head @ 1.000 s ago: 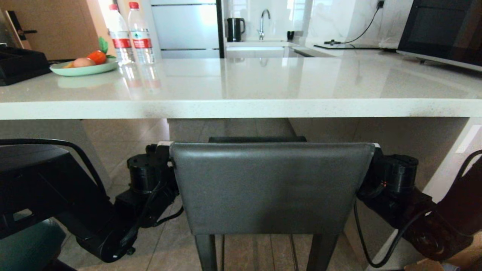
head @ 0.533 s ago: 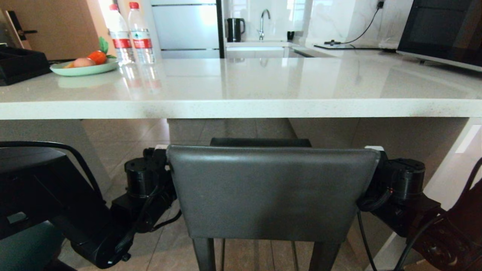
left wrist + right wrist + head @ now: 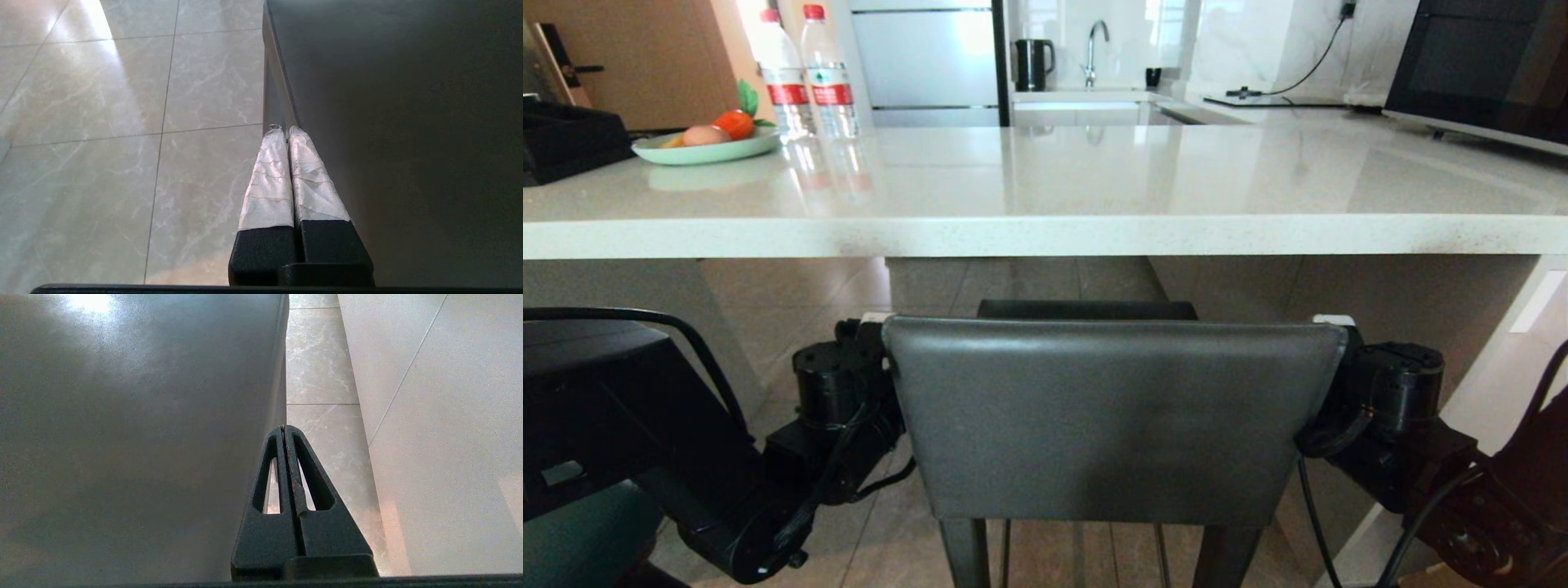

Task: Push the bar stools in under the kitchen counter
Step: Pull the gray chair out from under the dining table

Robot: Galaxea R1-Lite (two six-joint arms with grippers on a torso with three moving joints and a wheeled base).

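Left gripper pressed closed, holding nothing, set against the left edge of the grey stool backrest; teal stool only just in view at the far left, low and beside the left arm. Grey stool squarely ahead between the two arms, backrest running left to right parallel to the desk edge, seat front already tucked beneath the slab, backrest not yet under it. Right gripper likewise closed and empty against the right edge of the backrest, both arms equally near, so probably a straight forward shove from here.
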